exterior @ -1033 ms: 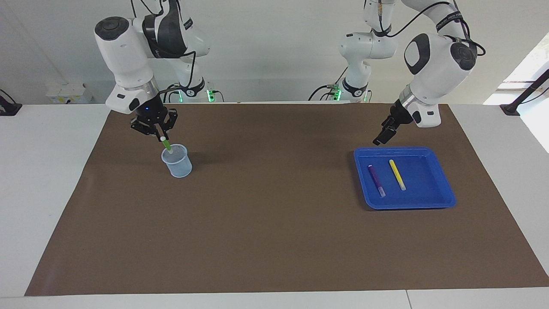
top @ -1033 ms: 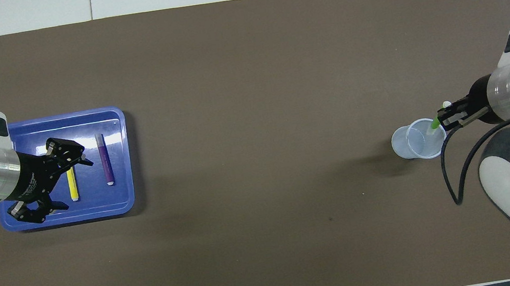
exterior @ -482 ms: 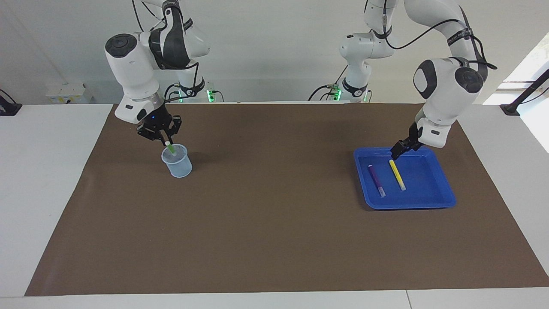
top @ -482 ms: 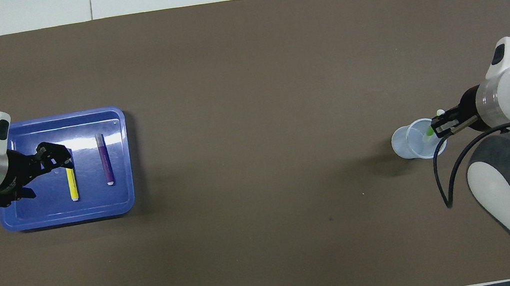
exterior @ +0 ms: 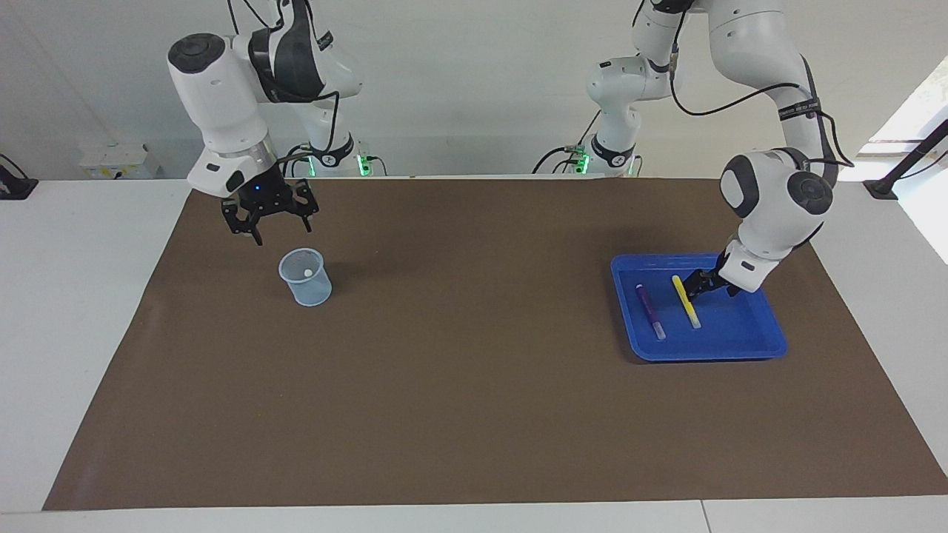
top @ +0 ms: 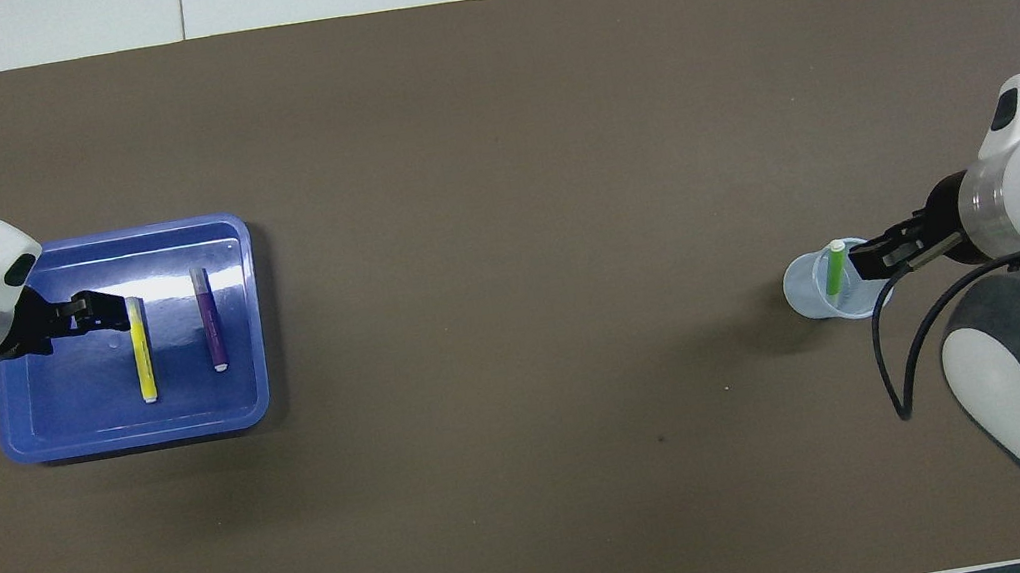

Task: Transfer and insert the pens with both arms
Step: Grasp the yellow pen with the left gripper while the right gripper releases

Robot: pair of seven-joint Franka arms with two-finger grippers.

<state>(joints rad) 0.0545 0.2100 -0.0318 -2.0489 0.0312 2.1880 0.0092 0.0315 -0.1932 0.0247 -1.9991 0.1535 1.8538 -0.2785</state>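
A green pen [top: 834,268] stands inside the clear plastic cup [exterior: 305,277], and only its pale tip [exterior: 306,274] shows in the facing view. My right gripper [exterior: 280,226] hangs open above the cup with nothing in it; from overhead the right gripper [top: 873,257] sits by the cup's rim. On the blue tray [exterior: 748,326] lie a yellow pen [exterior: 686,302] and a purple pen [exterior: 650,312], side by side. My left gripper [exterior: 695,287] is coming down above the tray near one end of the yellow pen [top: 141,350], open, with the pen still flat.
A brown mat [exterior: 474,385] covers the table. The cup stands toward the right arm's end and the tray toward the left arm's end, with bare mat between them. White table [exterior: 67,311] borders the mat.
The right gripper opened, let the green pen drop into the cup, and rose a little. The left gripper came down toward the yellow pen but is still above the tray.
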